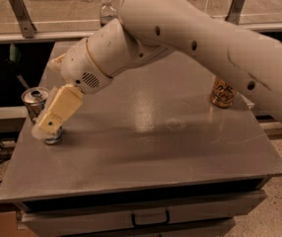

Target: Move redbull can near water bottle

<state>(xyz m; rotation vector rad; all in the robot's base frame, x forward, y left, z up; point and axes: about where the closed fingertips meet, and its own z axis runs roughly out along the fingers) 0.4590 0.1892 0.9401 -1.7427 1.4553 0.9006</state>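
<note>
The redbull can (34, 98) stands upright near the left edge of the grey table (156, 152); its silver top shows, and its lower body is partly hidden. My gripper (46, 126) hangs from the cream arm and sits right at the can, covering its front and right side. The water bottle (107, 11), clear with a white cap, stands at the far back of the table, partly behind my arm, well away from the can.
A wider gold-orange can (223, 94) stands near the right edge, its top hidden by my arm (190, 38). A drawer front with a handle (148, 217) is under the table. A rail with brackets (20, 14) runs behind the table.
</note>
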